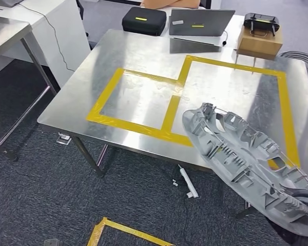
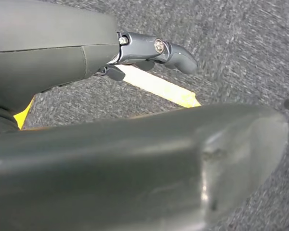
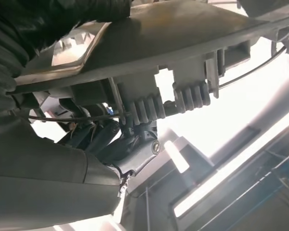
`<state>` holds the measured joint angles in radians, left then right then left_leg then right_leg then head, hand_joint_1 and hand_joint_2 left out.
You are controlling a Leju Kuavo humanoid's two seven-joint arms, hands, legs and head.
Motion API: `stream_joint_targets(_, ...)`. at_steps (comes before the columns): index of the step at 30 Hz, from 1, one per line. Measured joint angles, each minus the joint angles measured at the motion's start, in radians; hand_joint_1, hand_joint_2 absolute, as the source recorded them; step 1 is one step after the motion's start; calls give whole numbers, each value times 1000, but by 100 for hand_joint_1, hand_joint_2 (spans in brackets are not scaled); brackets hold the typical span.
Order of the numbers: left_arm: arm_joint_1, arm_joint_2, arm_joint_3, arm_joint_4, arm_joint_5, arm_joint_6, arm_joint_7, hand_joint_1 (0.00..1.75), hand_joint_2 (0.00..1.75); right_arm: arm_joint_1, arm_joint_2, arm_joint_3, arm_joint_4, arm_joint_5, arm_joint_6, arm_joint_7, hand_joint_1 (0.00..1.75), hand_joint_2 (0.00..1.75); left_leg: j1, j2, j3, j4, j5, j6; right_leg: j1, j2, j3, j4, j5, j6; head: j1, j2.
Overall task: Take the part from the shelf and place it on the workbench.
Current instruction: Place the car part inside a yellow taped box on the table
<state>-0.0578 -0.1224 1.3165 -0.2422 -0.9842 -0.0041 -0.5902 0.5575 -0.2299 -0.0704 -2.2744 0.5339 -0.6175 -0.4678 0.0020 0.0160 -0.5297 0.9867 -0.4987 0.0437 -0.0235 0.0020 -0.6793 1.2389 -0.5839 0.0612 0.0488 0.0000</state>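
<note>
A large grey moulded plastic part [image 1: 245,154] hangs tilted over the near right corner of the steel workbench [image 1: 145,56], above the right-hand yellow tape rectangle [image 1: 288,123]. My right hand [image 1: 304,197] grips the part's near end from below, at the picture's lower right. In the right wrist view the dark fingers [image 3: 110,144] curl under the part's ribbed underside [image 3: 172,33]. My left hand [image 2: 143,159] hangs over grey carpet with its fingers [image 2: 154,48] stretched out and nothing in them.
At the bench's far edge lie a black case [image 1: 143,20], a grey laptop [image 1: 198,23] and a cardboard box [image 1: 260,43] with a black controller on top. A person's arm [image 1: 170,3] shows beyond. Another table [image 1: 9,31] stands left, a black coil of hose or cable right. Yellow tape [image 1: 125,230] marks the floor.
</note>
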Motion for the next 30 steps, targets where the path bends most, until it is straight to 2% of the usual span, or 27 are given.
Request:
stream_joint_targets(1, -1, -1, 0, 0, 0, 0, 0, 0, 0, -1, -1, 2, 3, 3, 0, 2, 175, 175, 2, 3, 0, 3, -2, -3, -3, -4, 41, -67, 32, 3, 0, 0)
stream_joint_targets(2, -2, 0, 0, 0, 0, 0, 0, 0, 0, -3, -3, 6, 6, 6, 0, 4, 175, 175, 1, 5, 0, 7, -4, -8, -3, -7, 82, -137, 52, 5, 1, 0)
stream_joint_targets(3, -3, 0, 0, 0, 0, 0, 1, 0, 0, -5, -4, 9, 8, 8, 1, 5, 175, 175, -1, 6, -2, 12, -6, -14, -4, -8, 115, -192, 65, 2, 0, 0)
stream_joint_targets(4, -4, 1, 0, 0, 0, 0, 1, 0, 0, -7, -6, 12, 10, 9, 1, 5, 175, 175, -3, 7, -4, 17, -8, -19, -4, -9, 134, -223, 67, -2, -1, 0)
stream_joint_targets(5, -4, 2, 0, 0, 0, 0, 1, 0, 0, -9, -6, 14, 12, 10, 1, 6, 175, 175, -6, 7, -7, 21, -8, -19, -3, -9, 138, -230, 64, -7, -2, 0)
stream_joint_targets(6, -3, 3, 1, 0, 0, 0, 1, 0, 0, -10, -7, 15, 13, 11, 1, 6, 175, 175, -6, 6, -8, 24, -8, -14, -4, -7, 138, -231, 67, -12, -3, 0)
stream_joint_targets(9, -3, 4, 1, 0, 1, 0, 1, 0, 0, -12, -7, 18, 16, 11, 1, 7, 175, 175, -7, 5, -8, 22, -2, 9, -1, -7, 138, -231, 68, -15, -4, 0)
stream_joint_targets(11, -4, 4, 1, 0, 1, 0, 1, 0, 0, -14, -7, 21, 17, 11, 1, 7, 175, 175, -6, 5, -8, 19, 0, 12, 2, -8, 137, -231, 68, -21, -3, 0)
stream_joint_targets(14, -4, 4, 2, 0, 1, 0, 1, 0, 0, -15, -9, 25, 20, 11, 1, 8, 175, 175, -4, 5, -8, 17, 1, 10, 4, -8, 137, -231, 68, -28, -3, 0)
stream_joint_targets(18, -4, 7, 3, 0, 1, 1, 1, 0, 0, -16, -10, 31, 21, 17, -2, 18, 175, 175, -7, 5, -12, 22, -5, 12, -1, -10, 137, -233, 69, -26, -5, 0)
stream_joint_targets(20, -4, 8, 4, 0, 1, 1, 1, 0, 0, -15, -11, 33, 21, 22, -4, 23, 175, 175, -8, 5, -9, 6, -7, 18, -1, -11, 139, -227, 83, -20, -5, 0)
stream_joint_targets(22, -4, 8, 4, 0, 2, 1, 1, 0, 0, -14, -15, 37, 22, 27, -7, 26, 175, 175, -3, 5, 8, -22, -3, 19, -1, -10, 135, -212, 90, -11, -4, 0)
stream_joint_targets(23, -4, 6, 5, 0, 2, 1, 1, 0, 0, -14, -18, 39, 23, 29, -8, 27, 175, 175, 0, 5, 17, -30, 1, 16, -1, -9, 127, -195, 77, -8, -2, 0)
stream_joint_targets(24, -4, 5, 5, 0, 3, 1, 1, 0, 0, -15, -21, 42, 23, 30, -9, 28, 175, 175, 3, 5, 24, -35, 4, 13, -2, -7, 109, -160, 50, -6, -1, 0)
stream_joint_targets(26, -3, 4, 5, 0, 4, 1, 2, 0, 0, -16, -25, 46, 23, 31, -10, 28, 175, 175, 5, 5, 26, -36, 6, 6, -5, -4, 55, -51, -15, 1, 2, 0)
stream_joint_targets(27, -2, 3, 6, 0, 4, 1, 2, 0, 0, -16, -27, 49, 24, 31, -11, 29, 175, 175, 6, 5, 26, -34, 5, 2, -7, -4, 28, -5, -33, 7, 2, 0)
stream_joint_targets(28, -1, 2, 6, 0, 5, 1, 2, 0, 0, -15, -28, 51, 25, 31, -11, 31, 175, 175, 9, 6, 28, -33, 1, -3, -10, -4, 15, 12, -31, 14, 2, 0)
stream_joint_targets(29, -1, 1, 6, 0, 5, 1, 2, 0, 0, -15, -29, 52, 27, 31, -10, 33, 175, 175, 13, 6, 31, -30, -3, -9, -14, -4, 19, -7, -8, 22, 2, 0)
stream_joint_targets(30, 0, 0, 6, 0, 6, 1, 2, 0, 0, -15, -31, 54, 28, 31, -10, 35, 175, 175, 18, 5, 36, -25, -10, -17, -19, -6, 39, -60, 31, 31, 2, 0)
